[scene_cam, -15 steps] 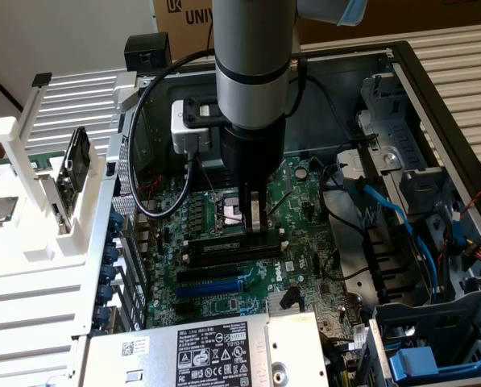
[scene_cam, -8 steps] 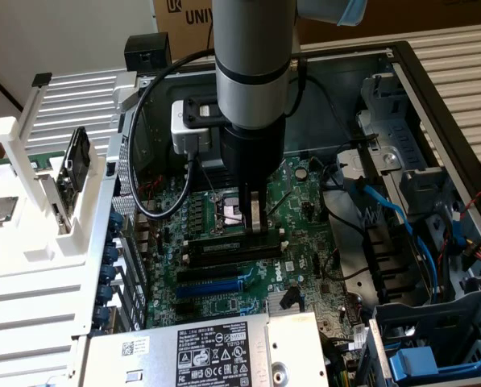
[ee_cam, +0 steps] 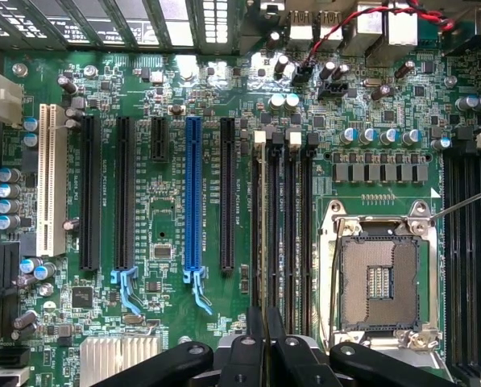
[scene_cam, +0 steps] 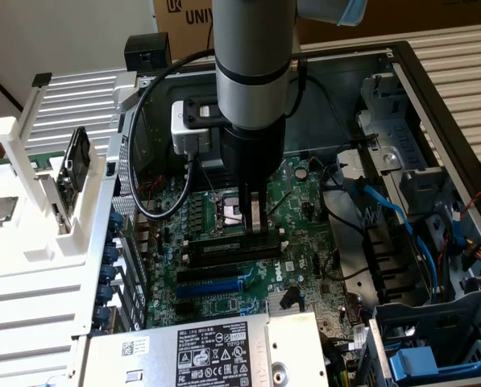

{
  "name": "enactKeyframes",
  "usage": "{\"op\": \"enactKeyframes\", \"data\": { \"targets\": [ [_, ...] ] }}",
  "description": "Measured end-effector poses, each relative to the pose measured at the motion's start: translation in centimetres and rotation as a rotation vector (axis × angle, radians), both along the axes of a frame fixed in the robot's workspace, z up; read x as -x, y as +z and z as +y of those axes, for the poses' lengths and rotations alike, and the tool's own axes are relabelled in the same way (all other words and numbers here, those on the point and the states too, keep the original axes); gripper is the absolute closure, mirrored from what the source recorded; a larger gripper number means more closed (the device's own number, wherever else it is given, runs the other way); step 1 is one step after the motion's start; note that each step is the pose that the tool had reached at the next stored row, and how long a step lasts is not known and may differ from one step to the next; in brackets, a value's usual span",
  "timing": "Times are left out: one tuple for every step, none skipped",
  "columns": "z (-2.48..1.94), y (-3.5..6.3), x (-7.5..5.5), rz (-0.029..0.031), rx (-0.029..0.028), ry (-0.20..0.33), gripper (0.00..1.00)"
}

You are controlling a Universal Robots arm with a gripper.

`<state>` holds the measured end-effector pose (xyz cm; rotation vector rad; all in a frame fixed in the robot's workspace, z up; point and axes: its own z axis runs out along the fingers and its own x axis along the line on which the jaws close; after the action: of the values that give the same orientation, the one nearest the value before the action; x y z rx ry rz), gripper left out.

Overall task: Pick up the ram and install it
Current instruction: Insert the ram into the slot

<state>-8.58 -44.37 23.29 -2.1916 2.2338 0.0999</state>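
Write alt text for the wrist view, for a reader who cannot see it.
A robot gripper hangs over the black memory slots of a green motherboard, beside the open processor socket. A blue expansion slot sits nearby.

Look: the ram [scene_cam: 224, 248] is a long, thin, flat, dark stick - almost black.
Pose: it stands on its long edge and runs level along the line of the memory slots [scene_cam: 193, 256].
Place: just beside the CPU socket [scene_cam: 226, 211], on the side toward the blue expansion slot [scene_cam: 212, 282] - between the two.
Hold: the fingers [scene_cam: 258, 219] come down on it near one end and pinch its flat faces.
Seating: it cannot be told whether it is pressed fully into a slot.
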Motion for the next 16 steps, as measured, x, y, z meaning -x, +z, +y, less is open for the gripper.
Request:
{"op": "enactKeyframes", "data": {
  "targets": [
    [0.00,0.00,0.00,0.0000,-0.0001,0.000,0.88],
    [0.00,-0.02,-0.01,-0.0001,-0.0002,0.000,0.88],
    [0.00,-0.02,-0.01,-0.0001,-0.0003,0.000,0.88],
    [0.00,-0.03,-0.01,-0.0001,-0.0001,0.000,0.88],
    [0.00,-0.04,-0.01,-0.0001,-0.0002,0.000,0.88],
    [0.00,-0.05,-0.01,-0.0001,-0.0002,0.000,0.88],
    [0.00,-0.06,-0.01,-0.0001,-0.0002,0.000,0.88],
    [0.00,-0.10,-0.01,-0.0001,-0.0002,0.000,0.88],
    [0.00,-0.11,-0.01,-0.0001,-0.0001,0.000,0.88],
    [0.00,-0.15,-0.01,-0.0001,-0.0002,0.000,0.88],
    [0.00,-0.16,-0.01,-0.0001,-0.0002,0.000,0.88],
    [0.00,-0.19,-0.01,-0.0001,-0.0003,0.000,0.88],
    [0.00,-0.20,-0.01,-0.0001,-0.0002,0.000,0.88],
    [0.00,-0.22,-0.01,-0.0001,-0.0002,0.000,0.88],
    [0.00,-0.24,-0.01,-0.0001,-0.0002,0.000,0.88],
    [0.00,-0.26,-0.01,-0.0001,-0.0002,0.000,0.88]
  ]
}}
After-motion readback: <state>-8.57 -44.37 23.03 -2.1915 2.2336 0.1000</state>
